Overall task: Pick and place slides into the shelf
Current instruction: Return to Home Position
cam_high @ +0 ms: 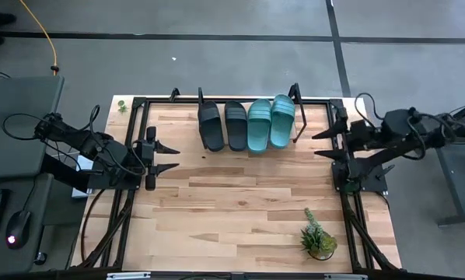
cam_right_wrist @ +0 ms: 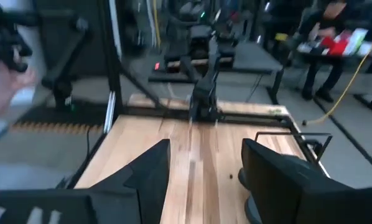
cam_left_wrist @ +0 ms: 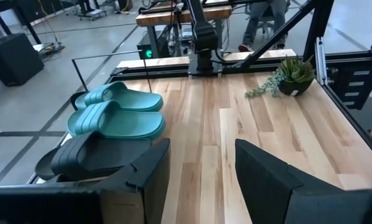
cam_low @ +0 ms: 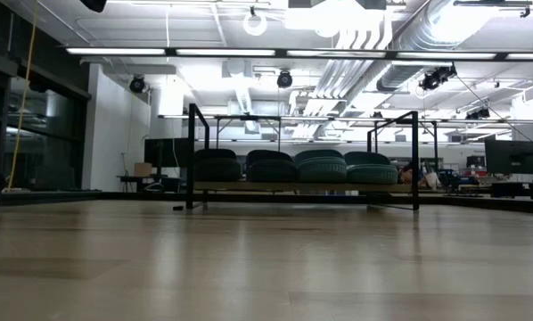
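Note:
All the slides lie side by side on the shelf (cam_high: 187,124) at the table's far edge, toes toward the far side: two black slides (cam_high: 211,126) (cam_high: 235,125) and two teal slides (cam_high: 259,124) (cam_high: 282,120). The low view shows them in a row on the shelf board (cam_low: 302,187), black (cam_low: 217,165) and teal (cam_low: 372,167). My left gripper (cam_high: 168,155) is open at the table's left side, pointing right, clear of the slides (cam_left_wrist: 117,121). My right gripper (cam_high: 323,144) is open at the right side, pointing left.
A small green potted plant (cam_high: 319,239) stands near the table's near right corner, also in the left wrist view (cam_left_wrist: 288,74). Bare wooden tabletop (cam_high: 240,202) lies between the arms. A person's hand (cam_right_wrist: 12,74) shows beyond the table's edge in the right wrist view.

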